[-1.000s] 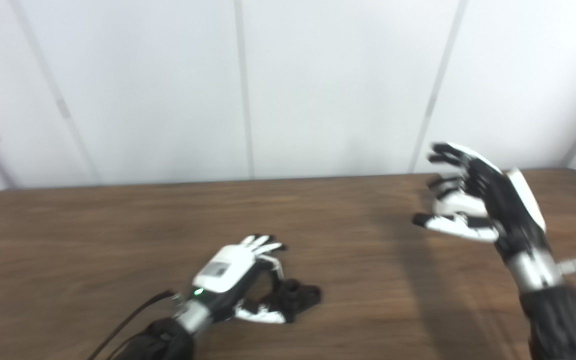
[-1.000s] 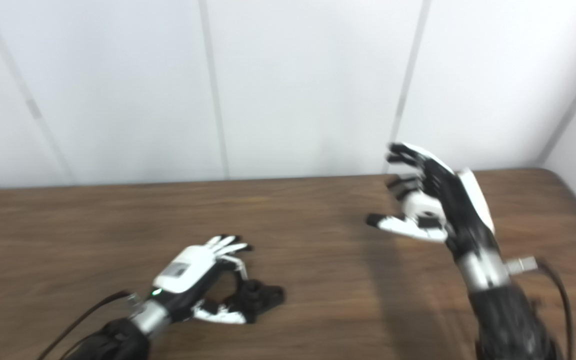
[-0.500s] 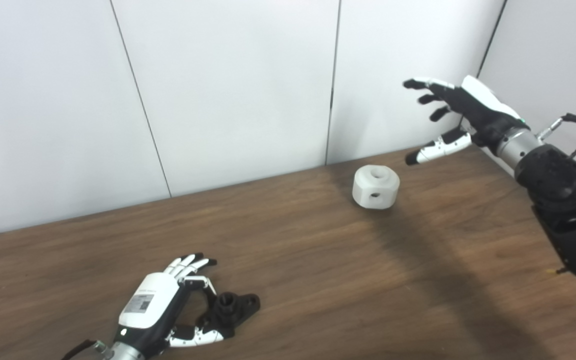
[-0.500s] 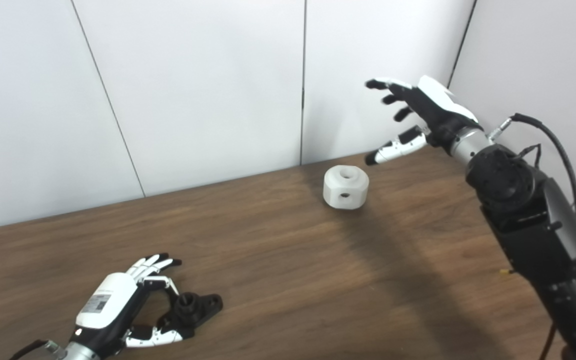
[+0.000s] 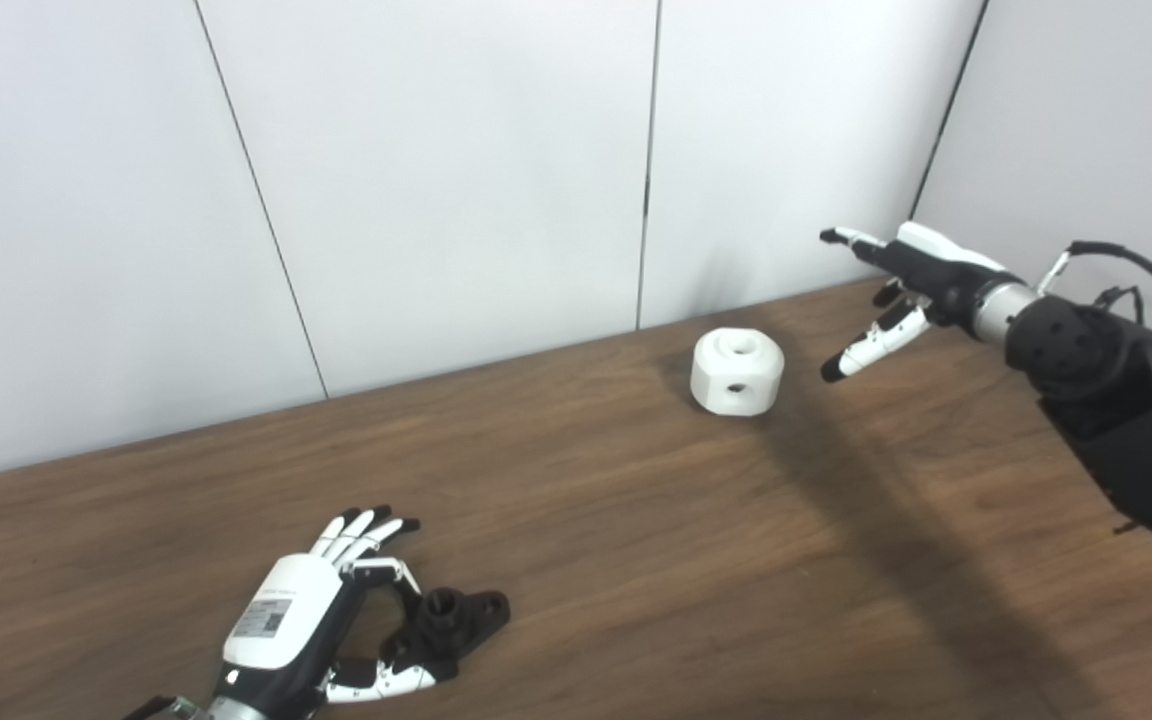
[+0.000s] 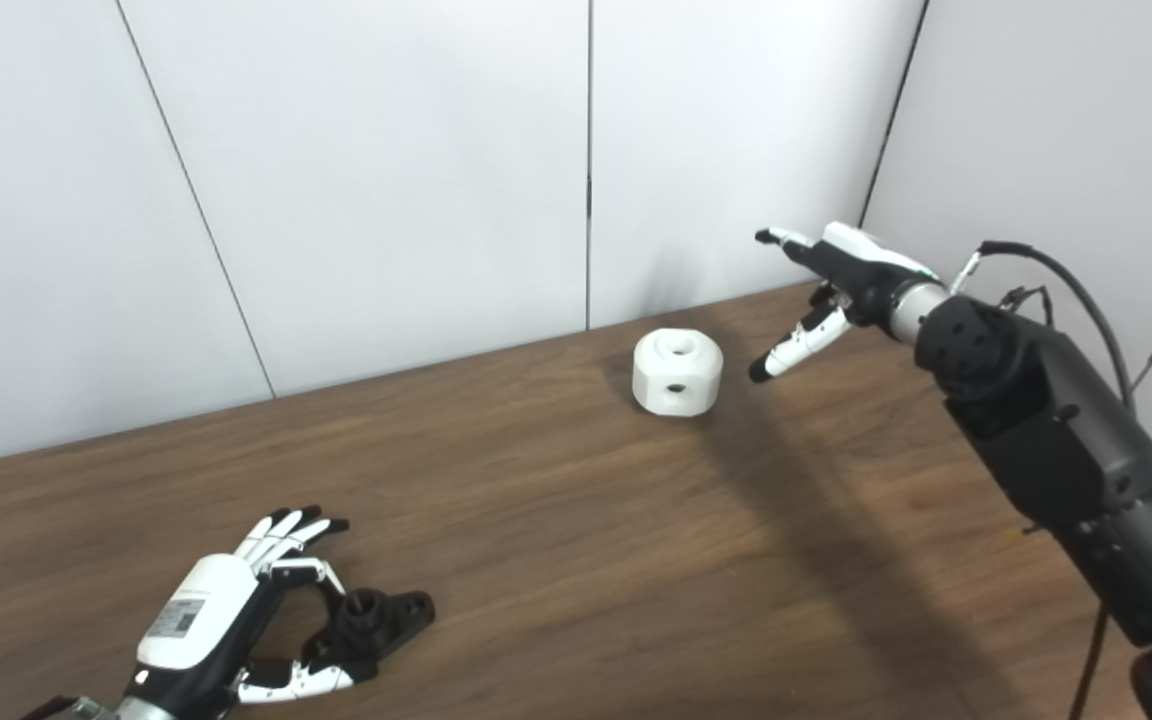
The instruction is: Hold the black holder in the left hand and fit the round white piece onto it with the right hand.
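On the brown wooden worktop the black holder lay near the front left, flat on the surface, with a short upright collar and a flange showing a hole at its far end. The left hand rested low beside it, palm turned toward the part, its fingers stretched forward and spread while its thumb reached along the near side of the holder; thumb and one curled finger bracketed the collar, though whether they actually pressed on it could not be told, and the holder sat on the worktop rather than lifted. Well apart from this, toward the far right, the round white piece stood on the worktop close to the white panelled wall, a chunky ring with a hole in its top face and a smaller one in its side. The right hand hung in the air just to the right of the white piece, not touching it, held wide and empty with the fingers extended toward the wall and the thumb angled down toward the piece.
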{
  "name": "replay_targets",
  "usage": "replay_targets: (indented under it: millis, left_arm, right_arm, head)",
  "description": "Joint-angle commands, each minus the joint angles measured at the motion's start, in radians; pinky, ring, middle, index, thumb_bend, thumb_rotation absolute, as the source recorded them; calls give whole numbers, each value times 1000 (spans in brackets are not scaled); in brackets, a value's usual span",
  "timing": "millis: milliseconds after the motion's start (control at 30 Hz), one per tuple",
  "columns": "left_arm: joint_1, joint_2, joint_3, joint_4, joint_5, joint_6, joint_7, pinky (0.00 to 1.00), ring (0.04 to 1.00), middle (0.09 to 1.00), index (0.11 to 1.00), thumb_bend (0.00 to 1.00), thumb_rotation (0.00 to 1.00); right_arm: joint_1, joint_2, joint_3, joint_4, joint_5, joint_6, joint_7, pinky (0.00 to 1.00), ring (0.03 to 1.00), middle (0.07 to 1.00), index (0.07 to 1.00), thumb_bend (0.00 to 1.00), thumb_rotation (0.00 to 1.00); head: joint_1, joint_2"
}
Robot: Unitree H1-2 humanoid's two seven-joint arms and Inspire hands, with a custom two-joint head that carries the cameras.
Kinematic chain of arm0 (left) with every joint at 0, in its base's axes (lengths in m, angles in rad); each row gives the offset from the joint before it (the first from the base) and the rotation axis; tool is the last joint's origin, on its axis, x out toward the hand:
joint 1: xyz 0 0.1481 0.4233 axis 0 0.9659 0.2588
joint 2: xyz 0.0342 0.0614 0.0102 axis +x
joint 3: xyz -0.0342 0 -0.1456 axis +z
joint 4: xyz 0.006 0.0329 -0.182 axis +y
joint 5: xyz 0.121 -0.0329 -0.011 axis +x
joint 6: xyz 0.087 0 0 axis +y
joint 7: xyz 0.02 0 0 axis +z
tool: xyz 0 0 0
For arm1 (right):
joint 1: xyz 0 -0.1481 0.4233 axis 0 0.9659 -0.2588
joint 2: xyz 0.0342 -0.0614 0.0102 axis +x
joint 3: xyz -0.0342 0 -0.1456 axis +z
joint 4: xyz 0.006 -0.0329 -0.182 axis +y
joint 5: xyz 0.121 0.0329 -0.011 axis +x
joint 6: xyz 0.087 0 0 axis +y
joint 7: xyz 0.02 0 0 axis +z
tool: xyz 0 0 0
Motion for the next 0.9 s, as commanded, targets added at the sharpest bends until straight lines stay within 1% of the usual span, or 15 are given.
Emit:
replay_targets:
  millis: [0,67,133,300,400,433,500,667,867]
  left_arm:
    - [111,22,-94,91,79,24,-157,1000,962,890,486,524,59]
    - [115,24,-94,81,72,27,-167,1000,968,890,486,524,58]
    - [117,25,-93,77,68,28,-169,1000,968,887,486,524,58]
    - [118,27,-88,73,68,31,-160,1000,960,884,487,524,57]
    - [121,30,-83,59,59,36,-167,1000,957,884,487,523,56]
    - [122,31,-83,53,58,39,-170,1000,955,883,487,523,56]
    - [127,37,-82,39,57,46,-176,1000,953,880,487,523,57]
    - [135,46,-83,19,49,57,-190,1000,950,878,487,523,56]
    - [140,52,-87,7,46,57,-194,1000,944,875,487,523,56]
  right_arm:
    - [-70,-20,6,16,-25,-5,-7,766,966,1000,981,947,248]
    - [-80,-12,31,40,-37,5,0,789,982,1000,990,937,267]
    - [-86,-3,46,61,-41,7,1,786,980,1000,985,938,268]
    - [-112,31,95,121,-68,28,17,728,947,1000,988,924,272]
    - [-137,52,126,166,-87,26,21,766,952,1000,988,933,264]
    - [-141,56,131,172,-89,24,22,799,969,1000,991,934,265]
    - [-152,64,147,183,-100,18,29,815,977,1000,993,933,266]
    - [-170,81,171,199,-117,13,36,808,994,1000,991,925,248]
    - [-180,102,186,203,-132,17,43,797,978,1000,984,926,239]
  head:
    - [1,3]
    - [4,6]
    - [4,8]
    - [9,11]
    - [14,15]
    - [16,16]
    - [16,16]
    - [18,18]
    - [19,21]
